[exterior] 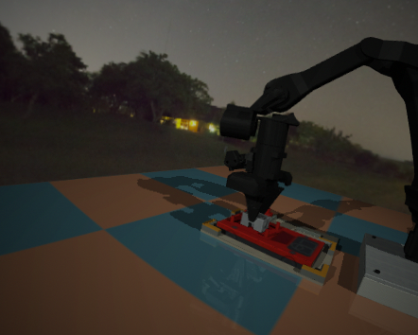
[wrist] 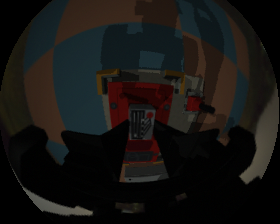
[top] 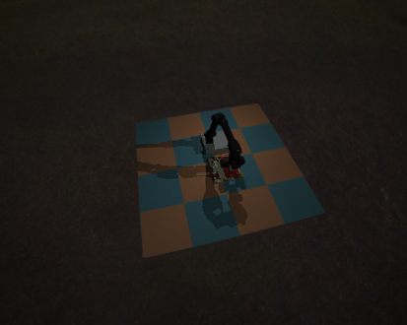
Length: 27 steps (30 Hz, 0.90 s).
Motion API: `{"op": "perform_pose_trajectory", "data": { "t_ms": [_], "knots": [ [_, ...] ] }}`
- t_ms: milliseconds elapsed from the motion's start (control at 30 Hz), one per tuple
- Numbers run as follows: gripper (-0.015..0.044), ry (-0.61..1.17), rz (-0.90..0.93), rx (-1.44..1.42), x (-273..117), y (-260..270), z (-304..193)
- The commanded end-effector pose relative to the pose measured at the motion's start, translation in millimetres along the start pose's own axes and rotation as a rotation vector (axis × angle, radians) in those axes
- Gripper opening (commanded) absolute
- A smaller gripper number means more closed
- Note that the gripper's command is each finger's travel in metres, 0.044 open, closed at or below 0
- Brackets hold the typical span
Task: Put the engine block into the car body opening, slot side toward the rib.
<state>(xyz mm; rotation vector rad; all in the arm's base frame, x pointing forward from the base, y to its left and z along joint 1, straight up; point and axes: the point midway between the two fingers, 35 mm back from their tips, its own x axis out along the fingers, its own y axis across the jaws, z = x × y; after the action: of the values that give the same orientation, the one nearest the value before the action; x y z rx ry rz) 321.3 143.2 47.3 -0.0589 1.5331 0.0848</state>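
Observation:
The red car body (exterior: 275,246) (wrist: 117,95) lies flat in a pale tray (exterior: 251,251) with yellow corners. The grey engine block (exterior: 261,224) (wrist: 142,121) stands upright and low in the car body, between small red posts. Its slots show on the left of its top in the wrist view, with a red round spot on the right. My gripper (exterior: 255,219) (wrist: 141,122) points straight down and is shut on the engine block, one finger on each side. The opening's edges and the rib are partly hidden by block and fingers, so the exact depth cannot be told.
Beside the tray, a grey holder carries a small red part (wrist: 193,104) with a dark stub, on the right in the wrist view. The arm's pale base (exterior: 394,284) (top: 216,141) stands near the tray. The mat (exterior: 52,284) (top: 164,232) is checkered teal and orange.

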Motion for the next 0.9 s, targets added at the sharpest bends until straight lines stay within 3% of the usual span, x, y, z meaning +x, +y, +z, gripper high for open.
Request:
{"op": "perform_pose_trajectory", "data": {
  "t_ms": [0,300,800,867],
  "knots": [
    [0.0211,0.0,0.0,0.0,0,0,0],
    [0.044,0.0,0.0,0.0,0,0,0],
    [0.044,-0.002,-0.004,-0.002,-14,0,-2],
    [0.0387,-0.002,-0.004,-0.002,-14,0,-2]
  ]
}}
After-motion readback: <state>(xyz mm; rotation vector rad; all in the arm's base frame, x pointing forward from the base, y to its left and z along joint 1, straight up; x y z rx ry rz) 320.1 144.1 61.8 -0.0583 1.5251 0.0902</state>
